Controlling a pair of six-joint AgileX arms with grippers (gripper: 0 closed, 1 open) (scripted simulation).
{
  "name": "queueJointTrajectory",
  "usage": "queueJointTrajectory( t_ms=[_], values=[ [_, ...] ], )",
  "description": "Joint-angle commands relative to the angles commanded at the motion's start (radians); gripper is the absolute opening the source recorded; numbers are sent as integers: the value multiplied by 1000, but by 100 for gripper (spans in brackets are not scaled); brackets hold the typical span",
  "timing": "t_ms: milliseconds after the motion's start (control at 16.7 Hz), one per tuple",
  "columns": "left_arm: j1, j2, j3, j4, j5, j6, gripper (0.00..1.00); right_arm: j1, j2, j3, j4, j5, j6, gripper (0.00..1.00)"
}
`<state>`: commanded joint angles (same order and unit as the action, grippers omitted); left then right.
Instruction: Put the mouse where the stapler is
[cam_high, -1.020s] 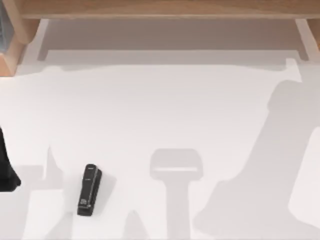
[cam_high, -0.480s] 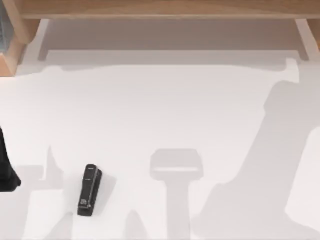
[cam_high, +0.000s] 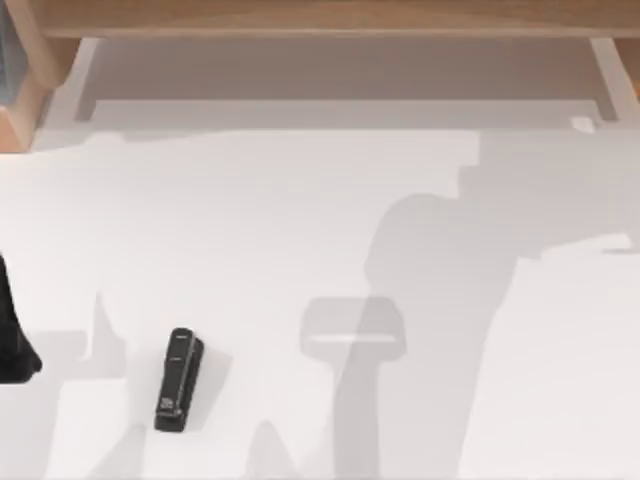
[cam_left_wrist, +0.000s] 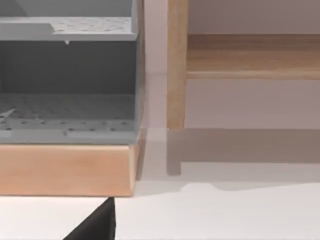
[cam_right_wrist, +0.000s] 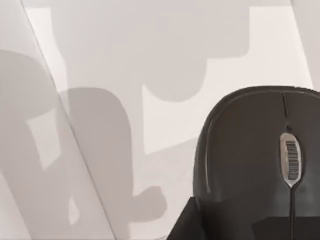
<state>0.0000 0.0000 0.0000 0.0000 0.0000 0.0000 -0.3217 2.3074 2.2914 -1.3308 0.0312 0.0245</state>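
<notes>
The stapler (cam_high: 178, 380), a small narrow black bar with a pale label near its near end, lies on the white table (cam_high: 300, 220) at the front left. Close up in the right wrist view is the mouse (cam_right_wrist: 250, 150), dark and glossy with a barcoded scroll wheel. It hangs well above the table, with my right gripper (cam_right_wrist: 245, 227) shut on it and one black finger (cam_right_wrist: 187, 222) at its edge. My left arm (cam_high: 10, 340) is parked at the table's left edge, left of the stapler, and a black fingertip (cam_left_wrist: 97, 225) of it shows in the left wrist view.
A wooden shelf frame (cam_high: 320, 20) runs along the back of the table. At the back left stands a wooden unit with grey perforated trays (cam_left_wrist: 65, 115) and a wooden post (cam_left_wrist: 176, 65). A broad arm shadow (cam_high: 430, 300) covers the table's middle right.
The large arm shadow on the right of the table has swung left toward the middle. The stapler and the left arm have not moved.
</notes>
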Motion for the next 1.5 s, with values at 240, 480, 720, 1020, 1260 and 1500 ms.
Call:
queueJointTrajectory(
  t_ms=[240, 480, 720, 1020, 1260, 1500],
  values=[
    [0, 0, 0, 0, 0, 0, 100, 116, -144, -84, -27, 19, 151, 0],
    [0, 0, 0, 0, 0, 0, 100, 292, -236, -187, -34, 37, 322, 0],
    [0, 0, 0, 0, 0, 0, 100, 518, -258, -284, -1, 50, 493, 0],
    [0, 0, 0, 0, 0, 0, 100, 824, -219, -386, 80, 58, 687, 0],
    [0, 0, 0, 0, 0, 0, 100, 1047, -162, -448, 156, 59, 811, 0],
    [0, 0, 0, 0, 0, 0, 100, 1212, -110, -489, 222, 58, 896, 0]
  ],
)
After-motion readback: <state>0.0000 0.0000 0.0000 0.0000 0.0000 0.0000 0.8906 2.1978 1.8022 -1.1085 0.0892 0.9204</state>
